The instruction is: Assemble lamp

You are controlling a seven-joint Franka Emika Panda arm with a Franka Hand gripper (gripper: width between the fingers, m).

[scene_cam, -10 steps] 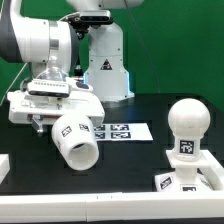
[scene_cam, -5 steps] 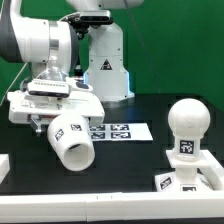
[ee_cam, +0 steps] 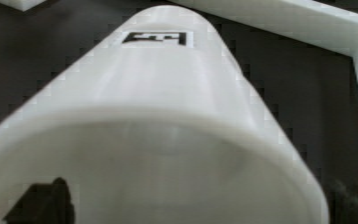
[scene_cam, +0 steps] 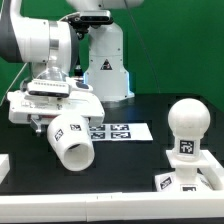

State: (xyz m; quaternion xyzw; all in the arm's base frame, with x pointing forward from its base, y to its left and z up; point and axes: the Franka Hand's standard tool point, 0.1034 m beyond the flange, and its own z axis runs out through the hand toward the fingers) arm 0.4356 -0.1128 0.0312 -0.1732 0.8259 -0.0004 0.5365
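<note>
White rounded arm [scene_cam: 40, 45] with dark joint seams.

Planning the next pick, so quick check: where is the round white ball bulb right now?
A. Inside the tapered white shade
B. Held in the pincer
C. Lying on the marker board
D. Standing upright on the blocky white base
D: the round white ball bulb stands upright by its neck on the blocky white base, at the exterior view's right.

A green backdrop [scene_cam: 155, 40] fills the wall behind the scene, evenly lit and plain. Below it a black table [scene_cam: 130, 150] spreads across the exterior view, its matte surface catching little glare. The marker board [scene_cam: 125, 131] lies flat near the table's middle, and a pale strip edges the front
</note>
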